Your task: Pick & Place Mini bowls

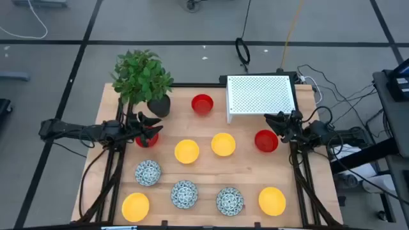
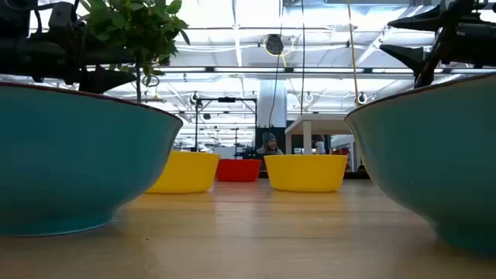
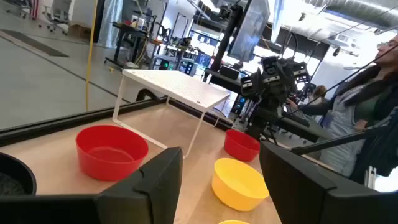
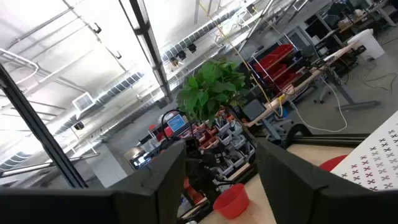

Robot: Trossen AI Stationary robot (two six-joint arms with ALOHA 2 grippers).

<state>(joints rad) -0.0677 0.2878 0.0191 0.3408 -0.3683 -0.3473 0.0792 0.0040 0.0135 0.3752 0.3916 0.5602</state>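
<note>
Seen from above, a wooden bench (image 1: 211,169) carries ten small bowls. Three red bowls: one near the back edge (image 1: 202,104), one under the left hand (image 1: 147,138), one beside the right hand (image 1: 266,141). Two yellow bowls (image 1: 186,151) (image 1: 223,144) sit side by side in the middle. Along the front edge are three patterned bowls (image 1: 147,172) (image 1: 184,194) (image 1: 229,200), with a yellow bowl at each end (image 1: 135,206) (image 1: 272,200). A potted plant (image 1: 142,78) stands at the back left corner, and a white perforated shelf (image 1: 261,94) at the back right.

The left hand (image 1: 144,126) hovers over its red bowl; the right hand (image 1: 280,122) hangs just beside the shelf's front corner. Both hands are open and hold nothing, as each wrist view shows by the wide gap between its dark fingers (image 3: 152,183) (image 4: 163,177).

The table-level view alone shows two patterned bowls looming huge and teal (image 2: 74,155) (image 2: 438,155), hiding most of the bench, with a person (image 2: 270,145) far behind. The left wrist view sees under the shelf, between its thin white legs.
</note>
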